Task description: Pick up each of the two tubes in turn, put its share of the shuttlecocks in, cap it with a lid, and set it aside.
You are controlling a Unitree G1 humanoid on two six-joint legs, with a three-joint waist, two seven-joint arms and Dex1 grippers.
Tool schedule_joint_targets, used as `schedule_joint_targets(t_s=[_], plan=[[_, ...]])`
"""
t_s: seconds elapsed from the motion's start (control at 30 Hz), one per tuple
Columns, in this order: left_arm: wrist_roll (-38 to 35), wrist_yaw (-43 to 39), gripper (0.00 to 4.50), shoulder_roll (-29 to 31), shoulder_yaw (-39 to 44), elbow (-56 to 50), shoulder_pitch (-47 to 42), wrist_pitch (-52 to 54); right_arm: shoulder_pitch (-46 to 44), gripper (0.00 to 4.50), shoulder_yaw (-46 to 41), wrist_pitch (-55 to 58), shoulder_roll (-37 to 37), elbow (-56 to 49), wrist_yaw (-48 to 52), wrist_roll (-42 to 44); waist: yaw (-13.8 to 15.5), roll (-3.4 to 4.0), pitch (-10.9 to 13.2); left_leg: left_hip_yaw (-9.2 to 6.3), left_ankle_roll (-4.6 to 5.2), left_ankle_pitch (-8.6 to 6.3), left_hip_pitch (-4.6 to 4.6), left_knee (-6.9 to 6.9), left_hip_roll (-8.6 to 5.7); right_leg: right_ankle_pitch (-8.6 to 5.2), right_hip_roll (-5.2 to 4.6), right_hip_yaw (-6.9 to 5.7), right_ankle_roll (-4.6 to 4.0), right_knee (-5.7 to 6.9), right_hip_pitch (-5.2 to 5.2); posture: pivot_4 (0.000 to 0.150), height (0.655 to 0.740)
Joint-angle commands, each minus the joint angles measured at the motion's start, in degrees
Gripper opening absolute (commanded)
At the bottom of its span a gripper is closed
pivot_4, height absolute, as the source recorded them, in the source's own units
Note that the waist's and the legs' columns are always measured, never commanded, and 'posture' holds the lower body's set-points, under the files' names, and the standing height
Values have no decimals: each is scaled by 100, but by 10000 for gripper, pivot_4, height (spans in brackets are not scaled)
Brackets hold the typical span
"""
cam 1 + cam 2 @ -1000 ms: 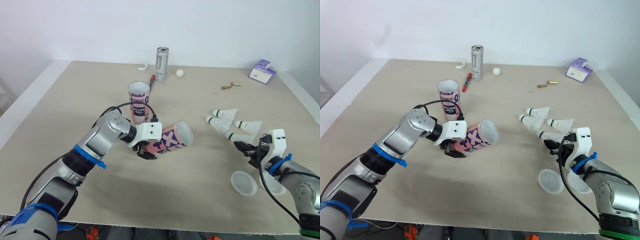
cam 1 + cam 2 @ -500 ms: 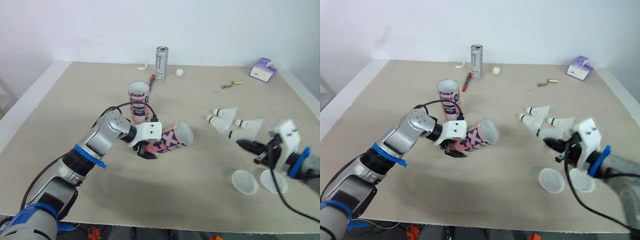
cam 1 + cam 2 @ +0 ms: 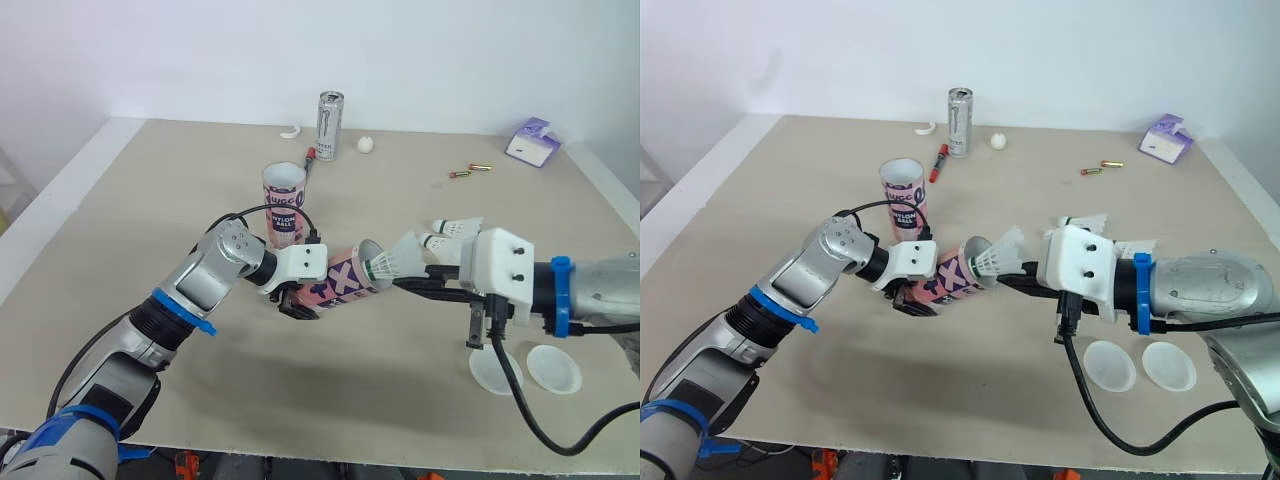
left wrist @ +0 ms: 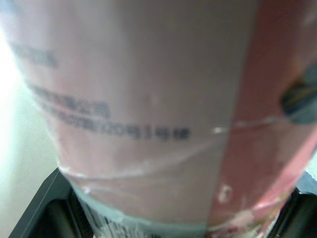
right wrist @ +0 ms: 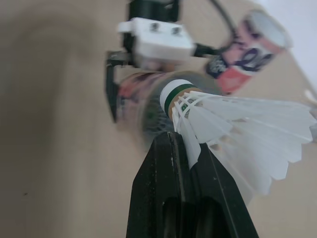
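Observation:
A pink printed tube point(image 3: 341, 279) is held tilted above the table, its open mouth facing right, with my left gripper point(image 3: 298, 301) shut around its lower body. My right gripper point(image 3: 397, 283) is shut on a white shuttlecock point(image 3: 396, 260) by its feather skirt. The green-banded cork sits right at the tube's mouth point(image 5: 154, 110). A second pink tube point(image 3: 284, 203) stands upright behind. Three more shuttlecocks point(image 3: 452, 229) lie on the table past my right gripper. Two round clear lids point(image 3: 498, 370) point(image 3: 553, 368) lie near the front right.
Along the back of the table are a silver can point(image 3: 329, 113), a white ball point(image 3: 366, 145), a red pen point(image 3: 312, 158), a white curved piece point(image 3: 290, 131), two small batteries point(image 3: 467, 171) and a purple tissue pack point(image 3: 533, 141).
My right gripper has swung left from beside the loose shuttlecocks, carrying one shuttlecock up to the mouth of the tilted tube. The left arm has kept the tube in place.

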Motion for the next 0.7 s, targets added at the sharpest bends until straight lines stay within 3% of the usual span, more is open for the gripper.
schedule_joint_targets(t_s=[0.03, 0.13, 0.17, 0.23, 0.33, 0.37, 0.4, 0.43, 0.5, 0.67, 0.7], plan=[[66, 51, 36756, 30, 36, -20, -28, 17, -139, 310, 241, -477, -38, 132, 218, -434, -2, 0, 0, 0, 0, 0, 0, 0, 0, 0, 0, 0, 0, 0, 0, 1500, 7400], [70, 66, 36756, 16, 35, -15, -38, 33, -346, 310, 457, -625, 31, 302, 327, -591, -3, 0, 0, -2, 1, 1, 2, 1, 1, 3, 1, -3, -2, 2, 0, 1500, 7400], [71, 70, 36756, 15, 35, -15, -39, 35, -428, 6534, 490, -669, 56, 363, 343, -620, -4, 0, 0, -2, 1, 1, 2, 1, 2, 3, 2, -3, -3, 2, 0, 1500, 7400], [71, 72, 36756, 18, 38, -18, -37, 42, -538, 10155, 491, -706, 52, 438, 388, -631, -5, 1, 0, -1, 1, 1, 3, 1, 2, 4, 2, -2, -3, 2, 0, 1500, 7400], [73, 70, 36756, 28, 42, -24, -26, 47, -612, 20085, 380, -684, 41, 506, 489, -541, -2, 0, 0, -1, 2, 1, 2, 4, 1, 5, 2, -2, -2, 2, 0, 1500, 7400], [73, 67, 36756, 32, 40, -26, -21, 46, -626, 23439, 257, -566, 93, 516, 475, -350, -2, 1, 0, -2, 2, 1, 1, 4, 1, 5, 2, -3, -2, 2, 0, 1500, 7400], [73, 64, 36756, 34, 38, -27, -18, 45, -638, 30825, 108, -389, 159, 531, 429, -103, -2, 1, 0, -1, 2, 1, 1, 4, 1, 4, 2, -1, -1, 2, 1, 1500, 7400], [71, 59, 36756, 35, 36, -28, -17, 45, -654, 30825, -79, -171, 216, 579, 379, 194, -2, 1, 0, -1, 2, 1, 1, 4, 1, 4, 2, -1, -1, 2, 1, 1500, 7400], [69, 50, 36756, 31, 32, -17, -25, 30, -790, 37917, -385, 260, 342, 799, 193, 697, -2, 1, 0, -2, 2, 1, 1, 4, 1, 5, 2, -2, -1, 2, 1, 1500, 7400], [77, 40, 36756, 0, 14, 16, -55, -17, -1022, 37917, -435, 643, 429, 1387, 44, 831, -7, -1, 0, -1, 7, 4, 2, 6, 2, 14, 2, 1, 1, 3, 3, 1500, 7400], [81, 41, 36756, -9, 11, 28, -61, -29, -1044, 35339, -337, 620, 413, 1464, 51, 726, -7, -1, -1, 0, 7, 4, 4, 6, 2, 14, 3, 2, 1, 3, 3, 1500, 7400]])
